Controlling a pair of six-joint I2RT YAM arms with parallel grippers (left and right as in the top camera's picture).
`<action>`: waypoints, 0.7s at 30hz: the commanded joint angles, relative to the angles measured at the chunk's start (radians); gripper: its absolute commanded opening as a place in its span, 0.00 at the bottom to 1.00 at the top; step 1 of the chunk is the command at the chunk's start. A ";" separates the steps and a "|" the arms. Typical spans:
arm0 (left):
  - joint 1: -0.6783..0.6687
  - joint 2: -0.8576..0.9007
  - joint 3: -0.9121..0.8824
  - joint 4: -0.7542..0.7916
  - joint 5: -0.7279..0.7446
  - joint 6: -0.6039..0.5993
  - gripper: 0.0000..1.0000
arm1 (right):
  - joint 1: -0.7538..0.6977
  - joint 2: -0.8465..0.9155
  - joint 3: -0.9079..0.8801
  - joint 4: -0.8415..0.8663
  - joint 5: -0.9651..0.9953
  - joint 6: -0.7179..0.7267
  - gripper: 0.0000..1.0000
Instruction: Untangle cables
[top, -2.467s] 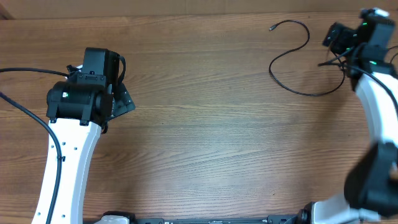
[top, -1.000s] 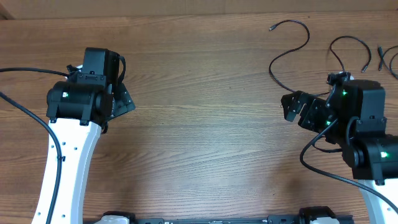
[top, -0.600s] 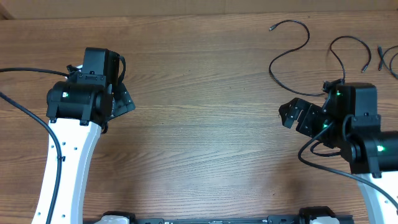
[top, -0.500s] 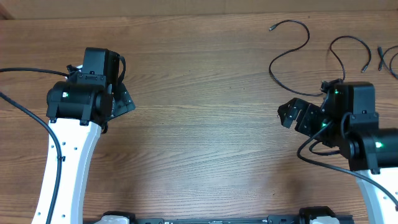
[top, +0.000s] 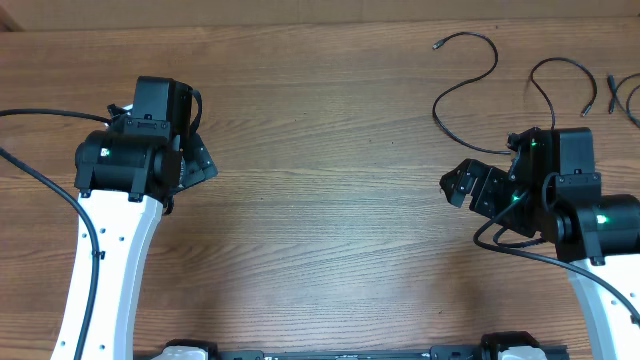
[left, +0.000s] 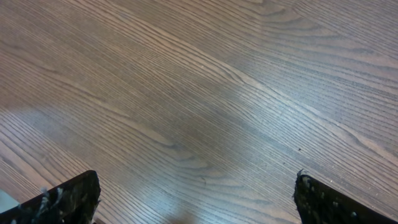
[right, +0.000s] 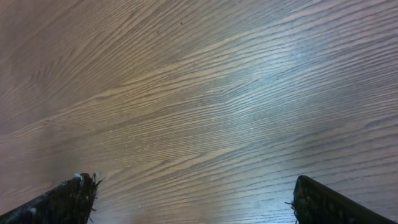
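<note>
Thin black cables lie at the back right of the wooden table (top: 330, 220) in the overhead view. One cable (top: 495, 58) curls from a small plug (top: 437, 45) down toward my right arm. The same cable's other end arcs beside it, and a second cable (top: 633, 100) shows at the right edge. They lie apart from each other. My right gripper (top: 460, 187) is open and empty, just in front of the first cable, pointing left. My left gripper (top: 200, 160) is open and empty at the far left. The left wrist view (left: 196, 199) and the right wrist view (right: 193, 199) show only bare wood between the fingers.
Thicker black wires (top: 40, 175) run along the left arm and off the table's left side. A thick wire (top: 500, 240) loops by the right arm. The table's back edge (top: 300, 22) runs along the top.
My right arm has come from the back right corner down toward the front, leaving one more cable and the rest of the first in view there. In the last second its gripper has crept slightly left. The left arm has not moved.
</note>
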 joint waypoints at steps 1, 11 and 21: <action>0.000 0.003 -0.003 0.000 -0.013 -0.016 0.99 | 0.000 0.000 -0.003 0.000 -0.018 0.005 1.00; 0.000 0.003 -0.003 0.000 -0.013 -0.016 1.00 | -0.031 -0.043 -0.003 -0.041 -0.015 0.000 1.00; 0.000 0.003 -0.003 0.000 -0.013 -0.016 1.00 | -0.056 -0.225 -0.003 -0.032 0.013 -0.008 1.00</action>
